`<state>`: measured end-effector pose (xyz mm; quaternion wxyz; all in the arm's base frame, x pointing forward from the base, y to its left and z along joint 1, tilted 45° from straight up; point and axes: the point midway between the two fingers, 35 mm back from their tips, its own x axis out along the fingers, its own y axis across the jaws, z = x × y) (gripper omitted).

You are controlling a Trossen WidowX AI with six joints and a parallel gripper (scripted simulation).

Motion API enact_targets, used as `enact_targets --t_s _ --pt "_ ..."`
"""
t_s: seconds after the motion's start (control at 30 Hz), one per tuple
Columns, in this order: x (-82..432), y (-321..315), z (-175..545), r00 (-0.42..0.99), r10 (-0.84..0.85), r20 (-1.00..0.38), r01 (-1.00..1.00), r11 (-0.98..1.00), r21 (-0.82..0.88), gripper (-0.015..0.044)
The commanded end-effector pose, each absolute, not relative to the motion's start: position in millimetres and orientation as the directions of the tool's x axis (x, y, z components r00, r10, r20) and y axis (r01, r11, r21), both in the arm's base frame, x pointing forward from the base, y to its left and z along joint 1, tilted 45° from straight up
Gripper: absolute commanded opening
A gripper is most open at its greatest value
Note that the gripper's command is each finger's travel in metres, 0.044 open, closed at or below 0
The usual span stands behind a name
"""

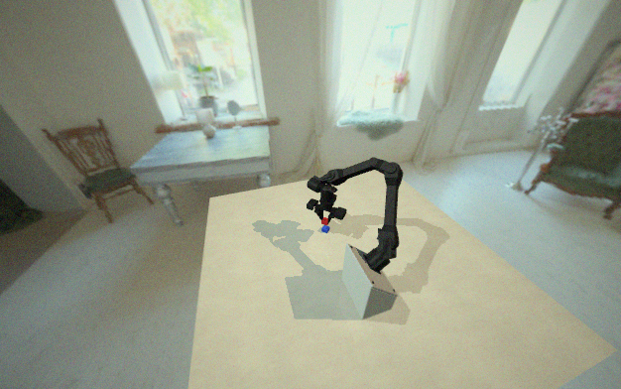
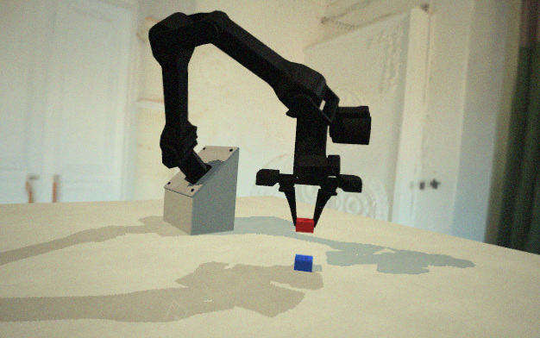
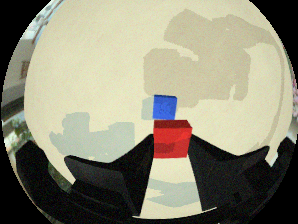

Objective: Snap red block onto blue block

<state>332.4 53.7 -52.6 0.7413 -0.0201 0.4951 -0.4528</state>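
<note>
In the exterior view, the nearest is the blue block (image 1: 325, 229) (image 2: 304, 263) (image 3: 165, 107), which lies on the pale counter (image 1: 248, 357) (image 2: 108, 259) (image 3: 90, 60). Above it, the red block (image 1: 324, 221) (image 2: 304, 225) (image 3: 171, 140) is in the air, apart from the blue one. The gripper (image 1: 324, 220) (image 2: 305, 222) (image 3: 170, 137) points down and grasps this red block between its two fingers. Farther back, the black arm (image 1: 392, 203) (image 2: 175, 95) rises from a grey sloped pedestal (image 1: 354, 283) (image 2: 213, 203).
</note>
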Motion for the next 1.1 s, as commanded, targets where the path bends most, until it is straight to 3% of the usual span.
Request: enact_targets --t_s 0.0,1.07 --pt "343 45 -53 0.101 -0.699 -0.708 0.701 0.554 -0.448 0.0000" --pt "348 18 -80 0.101 -0.701 -0.706 0.704 0.552 -0.447 0.0000"
